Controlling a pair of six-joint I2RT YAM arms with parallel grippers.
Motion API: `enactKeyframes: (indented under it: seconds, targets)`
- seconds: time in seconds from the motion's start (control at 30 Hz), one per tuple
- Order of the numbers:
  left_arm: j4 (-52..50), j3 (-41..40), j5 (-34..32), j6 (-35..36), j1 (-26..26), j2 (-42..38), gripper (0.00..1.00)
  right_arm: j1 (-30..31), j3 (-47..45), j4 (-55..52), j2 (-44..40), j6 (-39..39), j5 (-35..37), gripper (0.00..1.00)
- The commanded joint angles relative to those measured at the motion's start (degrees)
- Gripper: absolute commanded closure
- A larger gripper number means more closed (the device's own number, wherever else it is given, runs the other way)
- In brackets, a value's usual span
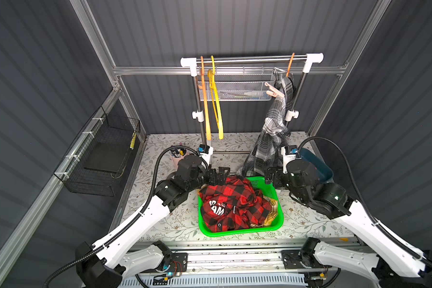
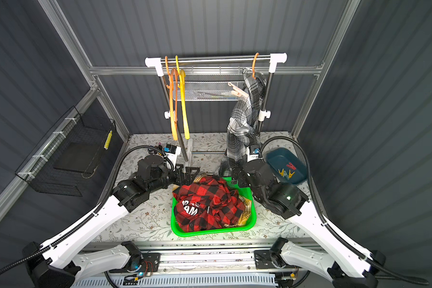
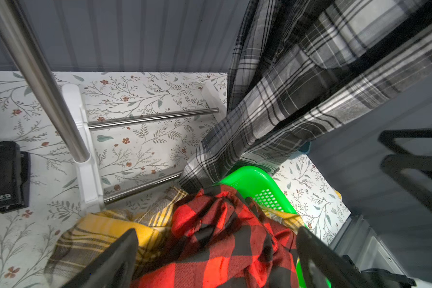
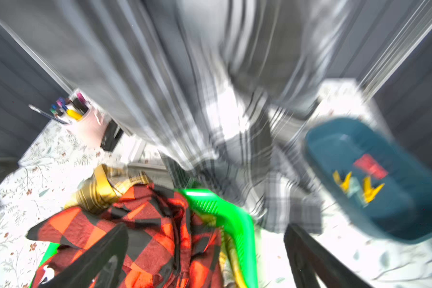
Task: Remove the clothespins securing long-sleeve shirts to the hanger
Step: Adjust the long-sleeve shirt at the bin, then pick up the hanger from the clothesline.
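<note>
Red-and-black shirt (image 1: 235,207) and yellow shirt (image 1: 272,210) already lie in the green basket (image 1: 237,233). The grey shirt (image 1: 272,139) hangs pinned by salmon clothespins (image 1: 274,91). Left tool (image 1: 222,174) and right tool (image 1: 269,177) gape empty.

A table (image 1: 177,224) covered in a pale leaf-and-flower print fills the booth. Near its front edge sits a bright green slotted plastic basket (image 1: 235,234), and a dark teal plastic tray (image 2: 276,157) lies to its right. At the back stands a chrome garment rack with white plastic joints (image 1: 250,59). A pink cup of markers (image 1: 176,158) and a small black stapler-like box (image 3: 8,174) sit near its left foot. Behind the rack a white mesh basket (image 1: 235,88) hangs on the aluminium frame. A black wire basket (image 1: 85,182) is tied to the left rail.
</note>
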Motion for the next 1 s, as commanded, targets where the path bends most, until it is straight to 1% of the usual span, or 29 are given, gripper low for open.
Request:
enactKeyframes:
  seconds: [0.0,0.1,0.27,0.33,0.37,0.4,0.47,0.53,0.6,0.63,0.7,0.83,0.97]
  targets:
    - [-0.04,1.9,-2.24,2.55,0.37,-0.3,0.01,2.34,4.13,-3.2,-0.53,-6.42,6.95,0.05]
    - [-0.18,2.34,-3.27,2.95,0.5,-0.79,0.01,5.14,8.88,-1.8,0.43,-10.47,11.13,0.11]
    - [-0.55,3.07,-4.57,2.92,0.61,-2.4,0.01,9.67,14.57,4.44,2.69,-18.54,18.21,0.12]
    - [-0.83,3.04,-5.77,3.31,0.63,-3.22,0.0,10.29,18.13,4.97,4.41,-20.43,19.36,0.15]
    - [-0.83,2.75,-6.6,3.53,0.63,-3.8,0.0,10.77,19.82,5.65,5.23,-21.57,19.92,0.17]
    - [-0.41,2.28,-7.49,3.57,0.63,-4.56,0.0,11.26,20.81,7.12,5.9,-23.07,20.55,0.22]
    - [0.69,1.13,-8.28,3.72,0.63,-5.83,0.0,11.57,21.73,10.78,6.62,-26.27,21.1,0.24]
    - [1.09,0.49,-8.85,3.89,0.63,-6.74,0.0,11.55,23.76,12.44,7.77,-28.1,21.12,0.23]
    - [0.76,0.44,-9.51,4.35,0.71,-7.27,0.0,11.58,26.49,12.7,9.97,-28.89,19.78,0.19]
    - [0.76,0.24,-9.67,4.5,0.72,-7.44,0.0,11.59,27.82,12.72,10.67,-29.07,18.93,0.14]
    - [0.93,-0.17,-9.71,4.84,0.72,-7.58,0.0,11.52,31.05,12.07,12.92,-29.72,18.04,0.02]
    - [0.61,-0.2,-9.97,5.25,0.88,-7.33,0.0,9.69,39.24,6.26,17.75,-27.52,15.16,0.01]
    - [0.9,-0.81,-9.93,5.34,1.16,-7.44,0.0,4.74,46.07,0.32,22.3,-24.18,12.09,0.01]
